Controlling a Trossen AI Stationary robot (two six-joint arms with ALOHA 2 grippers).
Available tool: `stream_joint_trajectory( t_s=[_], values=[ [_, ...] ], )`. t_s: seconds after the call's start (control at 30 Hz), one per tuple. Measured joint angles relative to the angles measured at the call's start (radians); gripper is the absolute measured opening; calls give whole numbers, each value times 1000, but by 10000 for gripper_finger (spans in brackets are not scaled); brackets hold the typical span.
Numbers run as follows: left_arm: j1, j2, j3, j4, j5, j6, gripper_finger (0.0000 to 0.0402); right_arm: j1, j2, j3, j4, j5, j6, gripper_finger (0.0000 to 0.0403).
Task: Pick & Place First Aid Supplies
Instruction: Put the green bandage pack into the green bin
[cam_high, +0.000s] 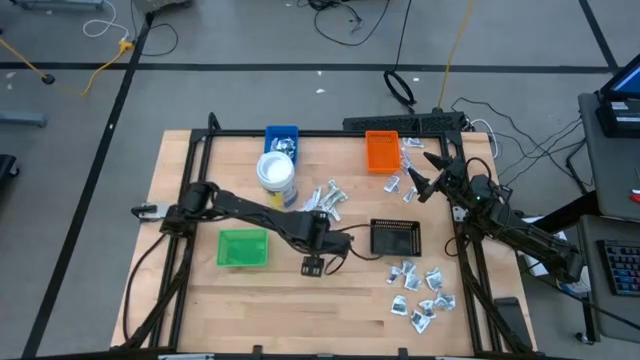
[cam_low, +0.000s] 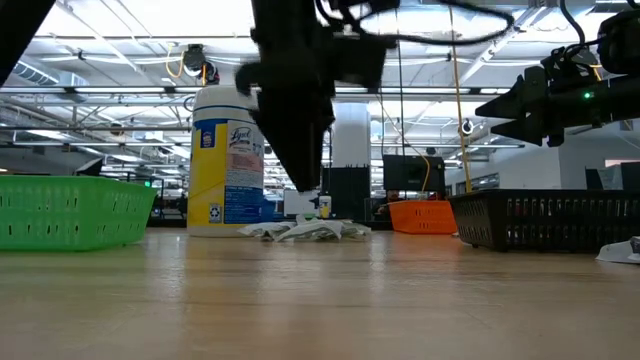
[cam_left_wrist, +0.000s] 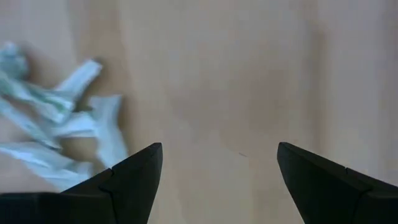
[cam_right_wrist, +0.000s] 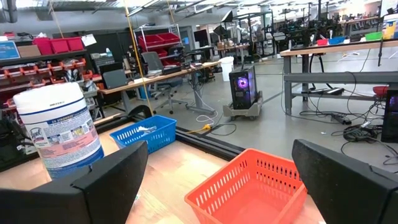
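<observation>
The task appears barely begun: most packets lie loose on the table at near right, centre and beside the orange tray, while the left gripper and right gripper hang wide and empty.

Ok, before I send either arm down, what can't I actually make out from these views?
- Contents of the green mesh tray and black mesh tray: low view, walls hide the insides.
- Blue plastic tray: high view, what lies inside is too small to identify.
- Small silvery packets: left wrist view, blurred and cut off by the edge.
- Left pincer: low view, a dark silhouette blocking the white wipes tub's side.
- Right pincer: open, nothing between its fingers.
</observation>
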Motion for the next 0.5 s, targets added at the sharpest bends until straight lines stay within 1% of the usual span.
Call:
stream_joint_trajectory(
  t_s=[0.13,0.27,0.37,0.5],
  values=[
    [6,46,-2,29,-169,1,324,0,0,0,0,0,0,393],
    [24,77,-1,42,-294,7,324,0,0,0,0,0,0,393],
    [38,104,-1,41,-350,2,324,0,0,0,0,0,0,393],
    [62,131,-1,43,-380,-1,324,0,0,0,0,0,0,393]
  ],
)
